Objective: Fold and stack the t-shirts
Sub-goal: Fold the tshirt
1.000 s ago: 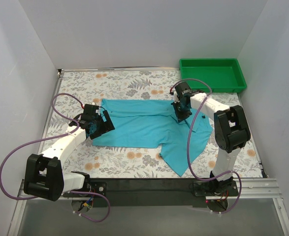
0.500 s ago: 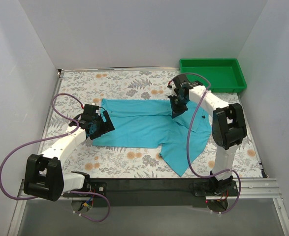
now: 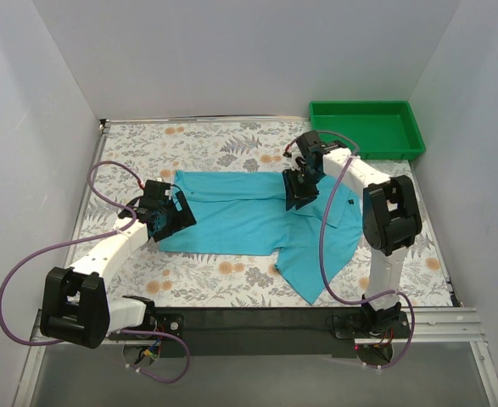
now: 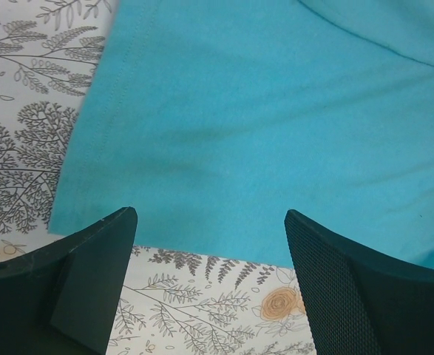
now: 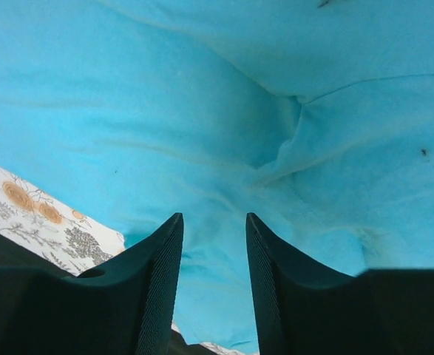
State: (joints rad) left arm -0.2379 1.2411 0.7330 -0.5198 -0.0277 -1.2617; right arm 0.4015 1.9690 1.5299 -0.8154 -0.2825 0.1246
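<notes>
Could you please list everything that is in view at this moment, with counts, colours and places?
shirt: 1, turquoise, spread across the middle of the table
tray: 1, green, far right corner of the table
table: 1, white with a grey and orange flower print, under everything
walls: 3, white, left, far and right sides
cables: 2, purple, one looping along each arm
left arm: 1, white and black, at the shirt's left edge, jaws wide apart
right arm: 1, white and black, over the shirt's right part, jaws a little apart
</notes>
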